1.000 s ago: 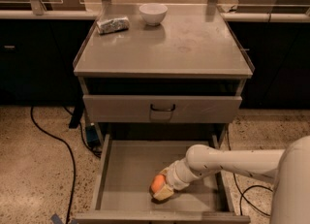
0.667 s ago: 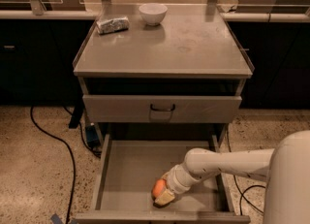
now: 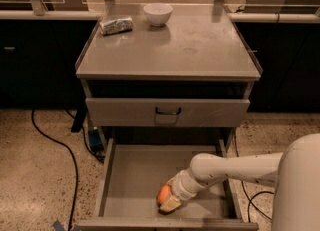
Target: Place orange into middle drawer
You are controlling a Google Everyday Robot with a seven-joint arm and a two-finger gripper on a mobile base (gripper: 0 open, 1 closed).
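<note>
The orange (image 3: 163, 194) is low inside the open middle drawer (image 3: 132, 177), near the front wall and a little right of centre; whether it touches the drawer floor I cannot tell. My gripper (image 3: 168, 201) reaches in from the right on a white arm and is shut on the orange. One pale fingertip (image 3: 170, 205) shows just under and in front of the fruit. The far side of the orange is hidden by the gripper.
Above the open drawer is a closed drawer front with a dark loop handle (image 3: 167, 111). On the cabinet top stand a white bowl (image 3: 157, 14) and a silvery packet (image 3: 116, 25). A black cable (image 3: 55, 142) runs over the floor at left.
My gripper with the orange has sunk slightly lower and nearer the drawer's front wall. The arm has shifted a little; nothing else moved.
</note>
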